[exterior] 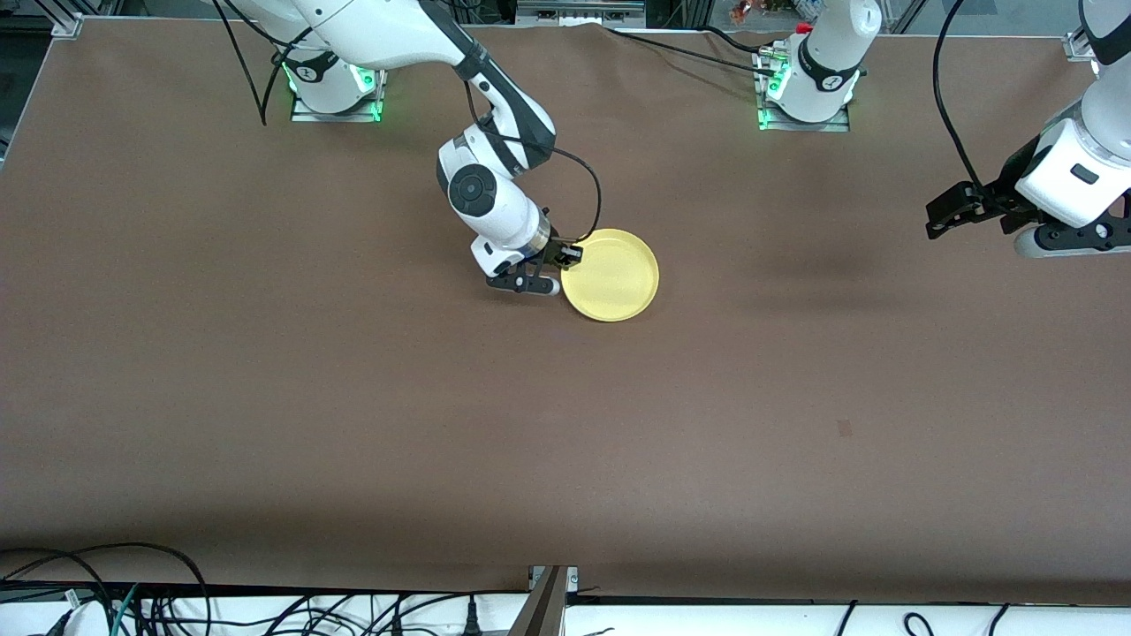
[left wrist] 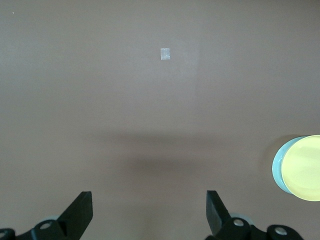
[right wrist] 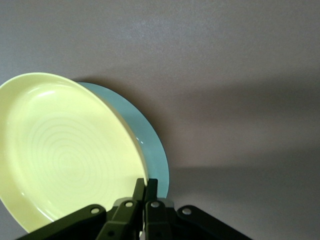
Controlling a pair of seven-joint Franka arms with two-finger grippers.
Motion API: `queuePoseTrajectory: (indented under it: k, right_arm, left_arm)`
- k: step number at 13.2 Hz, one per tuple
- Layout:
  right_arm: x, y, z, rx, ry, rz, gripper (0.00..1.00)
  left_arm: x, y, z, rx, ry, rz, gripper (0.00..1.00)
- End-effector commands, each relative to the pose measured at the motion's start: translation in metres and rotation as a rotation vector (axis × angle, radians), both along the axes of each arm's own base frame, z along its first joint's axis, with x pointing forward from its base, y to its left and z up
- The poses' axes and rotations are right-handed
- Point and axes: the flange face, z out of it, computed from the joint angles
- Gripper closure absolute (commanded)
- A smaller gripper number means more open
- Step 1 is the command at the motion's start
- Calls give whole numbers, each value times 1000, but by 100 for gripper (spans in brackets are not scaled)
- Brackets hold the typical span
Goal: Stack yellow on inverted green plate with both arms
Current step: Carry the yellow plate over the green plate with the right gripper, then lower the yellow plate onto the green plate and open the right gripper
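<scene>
The yellow plate (exterior: 611, 275) sits rim up near the middle of the table. My right gripper (exterior: 565, 258) is shut on its rim at the edge toward the right arm's end; the right wrist view shows the fingers (right wrist: 145, 185) pinching the yellow plate (right wrist: 65, 155). The pale green plate (right wrist: 150, 145) lies under the yellow one and shows only as a crescent past its edge. In the left wrist view the yellow plate (left wrist: 302, 167) has a pale green edge (left wrist: 276, 167). My left gripper (exterior: 941, 216) is open and empty (left wrist: 148, 197), held high over the left arm's end of the table.
A small pale tape square (exterior: 844, 428) lies on the brown table nearer the front camera, also in the left wrist view (left wrist: 165, 53). Cables (exterior: 177, 609) run along the table's front edge. The arm bases (exterior: 804, 97) stand along the table's back edge.
</scene>
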Motion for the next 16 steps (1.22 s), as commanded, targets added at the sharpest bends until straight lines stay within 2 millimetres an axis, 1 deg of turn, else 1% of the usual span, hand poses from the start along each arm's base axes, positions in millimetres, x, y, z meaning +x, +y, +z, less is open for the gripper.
queuePoseTrajectory:
  k: [1, 3, 5, 7, 9, 11, 14, 16]
  right_arm:
    - [-16, 1, 10, -9, -31, 5, 100]
    - [-19, -2, 17, -10, -38, 8, 100]
    - [-24, -3, 14, -15, -33, 13, 100]
    - [-31, 1, 11, -20, -29, 24, 100]
    - [-32, 0, 9, -20, -32, 22, 100]
    - [-36, 5, 6, -14, -43, 26, 100]
    - [-32, 4, 7, -13, -53, 24, 100]
    - [-24, -2, 8, -17, -60, 12, 100]
  left_arm:
    - [0, 4, 8, 3, -5, -16, 0]
    - [0, 2, 7, 4, -3, -20, 0]
    - [-1, 1, 7, 4, -2, -22, 0]
    - [0, 4, 7, 4, -2, -16, 0]
    - [0, 4, 7, 3, -3, -16, 0]
    - [0, 3, 7, 3, -3, -19, 0]
    - [0, 3, 7, 3, -3, -17, 0]
    - [0, 4, 7, 3, -2, -16, 0]
